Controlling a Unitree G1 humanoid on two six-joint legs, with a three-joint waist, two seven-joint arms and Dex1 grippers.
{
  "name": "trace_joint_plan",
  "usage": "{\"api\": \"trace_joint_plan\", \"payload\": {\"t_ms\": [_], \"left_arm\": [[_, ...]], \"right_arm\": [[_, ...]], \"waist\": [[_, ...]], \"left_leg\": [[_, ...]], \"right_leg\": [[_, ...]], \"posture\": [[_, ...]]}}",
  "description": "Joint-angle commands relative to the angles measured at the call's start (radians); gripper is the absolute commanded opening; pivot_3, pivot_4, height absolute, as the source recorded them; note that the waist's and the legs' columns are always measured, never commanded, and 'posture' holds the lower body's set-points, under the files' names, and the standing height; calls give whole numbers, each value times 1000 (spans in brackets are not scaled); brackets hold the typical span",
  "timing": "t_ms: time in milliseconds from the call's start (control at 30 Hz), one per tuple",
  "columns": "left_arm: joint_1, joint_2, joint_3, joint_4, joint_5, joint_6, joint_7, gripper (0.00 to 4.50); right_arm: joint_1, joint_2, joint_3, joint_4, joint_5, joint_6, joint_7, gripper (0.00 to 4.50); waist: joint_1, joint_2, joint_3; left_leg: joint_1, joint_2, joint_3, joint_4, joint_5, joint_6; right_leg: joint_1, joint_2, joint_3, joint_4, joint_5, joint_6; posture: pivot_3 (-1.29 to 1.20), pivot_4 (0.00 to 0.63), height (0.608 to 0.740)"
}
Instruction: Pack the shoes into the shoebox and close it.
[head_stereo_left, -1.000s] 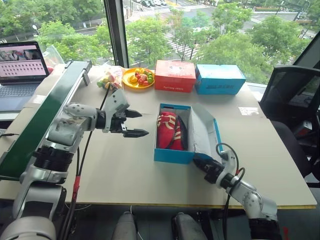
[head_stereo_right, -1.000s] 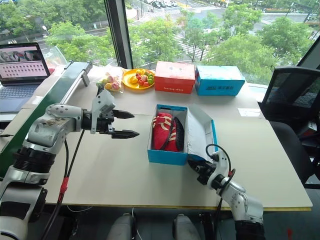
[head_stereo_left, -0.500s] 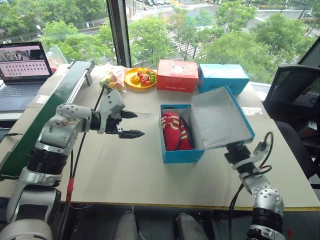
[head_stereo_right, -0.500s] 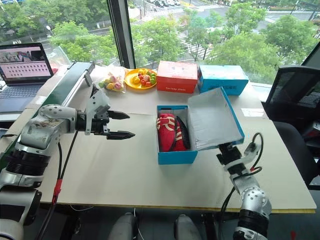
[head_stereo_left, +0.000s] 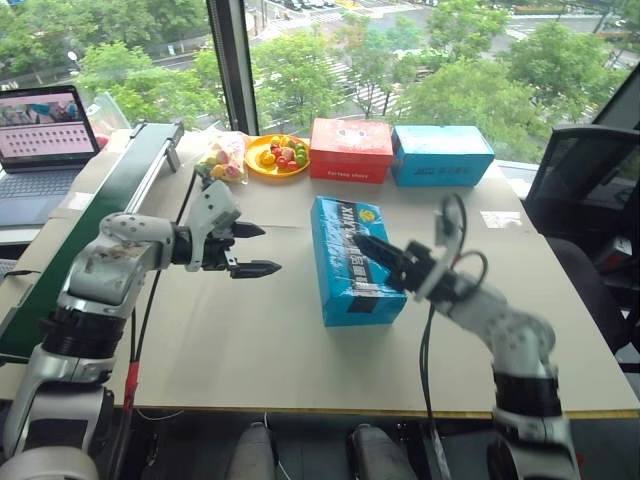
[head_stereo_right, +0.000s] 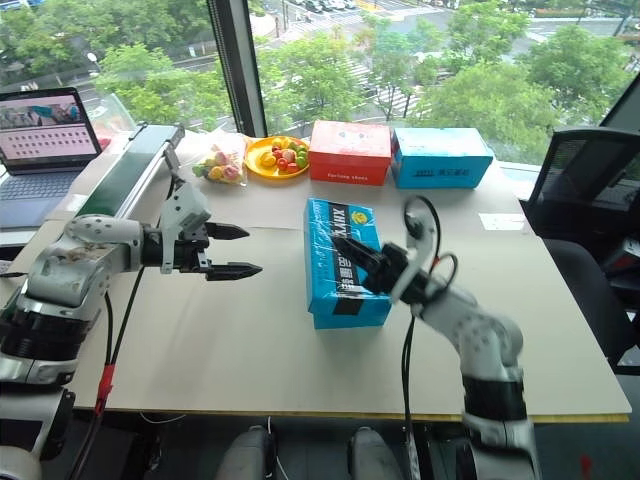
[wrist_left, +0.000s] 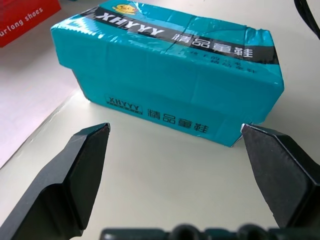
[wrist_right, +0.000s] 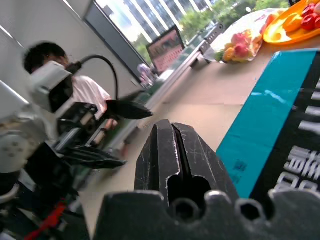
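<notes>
1. Bright blue cardboard with a black lettered band and a round yellow logo: the shoebox (head_stereo_left: 349, 259) lies at the centre of the frame on the table (head_stereo_left: 250, 350), its lid down flat.
2. The shoes cannot be seen with the lid down.
3. The right gripper (head_stereo_left: 366, 247) reaches in from the lower right, its two black fingers pressed together and empty, the tips over the lettered band on the lid; whether they touch it I cannot tell.
4. The left gripper (head_stereo_left: 251, 249) hangs left of centre, above the table and apart from the shoebox, its fingers spread wide with nothing between them.
5. In the left wrist view the shoebox (wrist_left: 170, 70) sits beyond the spread fingers (wrist_left: 75, 175), its long side facing them.
6. At the upper centre of the frame, along the window edge, stand a red box (head_stereo_left: 351, 150) and a plainer blue box (head_stereo_left: 442, 155), side by side.
7. Left of them is a yellow plate of fruit (head_stereo_left: 277, 155), with a bag of sweets (head_stereo_left: 222, 157) just beside it.
8. A laptop (head_stereo_left: 40, 130) sits open at the upper left.
</notes>
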Motion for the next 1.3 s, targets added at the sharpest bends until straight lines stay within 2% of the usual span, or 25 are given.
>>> {"api": "trace_joint_plan", "payload": {"t_ms": [33,100,200,233,367,433,533,633,733,800,900,933,1033,1100,1200,1300], "left_arm": [[20,1,53,-73,-26,33,47,4500],[40,-4,60,-100,-33,47,68,4500],[112,-12,92,-180,-44,82,124,4500],[130,-13,102,-200,-48,92,137,4500],[204,-10,144,-274,-62,129,196,4500],[225,-14,154,-294,-66,141,222,4500],[238,-24,157,-306,-73,149,244,4500],[237,-29,146,-297,-72,136,250,4500],[230,-36,136,-281,-81,98,230,4500],[228,-40,140,-273,-96,72,205,4500],[224,-31,119,-246,-75,9,177,4500],[223,-33,116,-232,-67,-17,173,4500],[210,-65,117,-188,-34,-105,206,4500],[202,-84,120,-165,-26,-115,231,4500],[224,-83,87,-144,32,-165,247,4500],[265,-109,116,-150,20,-181,269,4500]], "right_arm": [[-125,17,86,186,-159,-114,84,18],[-181,28,136,296,-239,-167,137,18],[-277,86,232,587,-397,-304,207,18],[-292,98,254,654,-443,-350,217,18],[-312,130,328,865,-609,-519,234,18],[-314,131,338,920,-663,-579,222,18],[-324,131,290,923,-665,-611,229,18],[-325,106,193,795,-581,-557,261,18],[-261,20,139,525,-527,-446,311,725],[-199,-44,122,342,-496,-358,338,1525],[-101,-157,88,97,-443,-233,370,2466],[-70,-193,80,41,-439,-204,376,2951],[37,-310,42,-79,-441,-156,386,3859],[86,-349,13,-115,-434,-140,376,4472],[191,-382,-73,-102,-475,-234,321,4472],[267,-329,-186,-77,-488,-324,204,4472]], "waist": [[2,0,0],[9,0,0],[5,0,0],[4,0,0],[2,0,0],[2,0,0],[4,-1,0],[6,0,0],[10,0,0],[14,0,1],[18,0,1],[18,0,1],[23,0,1],[30,0,1],[31,0,1],[27,0,1]], "left_leg": [[0,0,0,-1,0,0],[0,0,-1,-2,0,0],[-9,-1,0,-1,-1,0],[-13,-2,0,-1,-1,0],[-14,-1,0,-1,-1,0],[-11,-1,0,0,-1,-1],[-4,-1,0,0,0,-1],[5,-1,0,0,0,-2],[3,-1,0,-1,0,-1],[-1,-1,0,-1,0,-1],[-9,-1,0,-3,-1,-2],[-12,-1,0,-3,-1,-2],[-12,-1,0,-3,-1,-1],[-12,-1,0,-1,-1,-1],[-12,-1,1,2,-1,-1],[-11,-2,1,2,-1,-1]], "right_leg": [[0,0,0,0,0,-1],[0,1,-1,1,-2,-1],[-9,0,1,1,0,-6],[-13,0,1,1,1,-6],[-13,0,1,2,1,-6],[-11,0,1,2,2,-6],[-4,0,1,2,1,-3],[5,-1,0,1,-1,0],[3,-1,0,1,-1,0],[0,-1,0,1,1,-4],[-9,-1,1,2,1,-7],[-13,0,1,2,1,-7],[-13,0,1,2,1,-7],[-12,0,1,1,1,-7],[-11,0,2,1,1,-3],[-11,0,3,1,-1,1]], "posture": [[0,150,740],[0,150,740],[0,150,740],[0,150,740],[0,150,740],[0,150,740],[0,150,740],[0,150,740],[0,150,740],[0,150,740],[0,150,740],[0,150,740],[0,150,740],[0,150,740],[0,150,740],[0,150,740]]}}
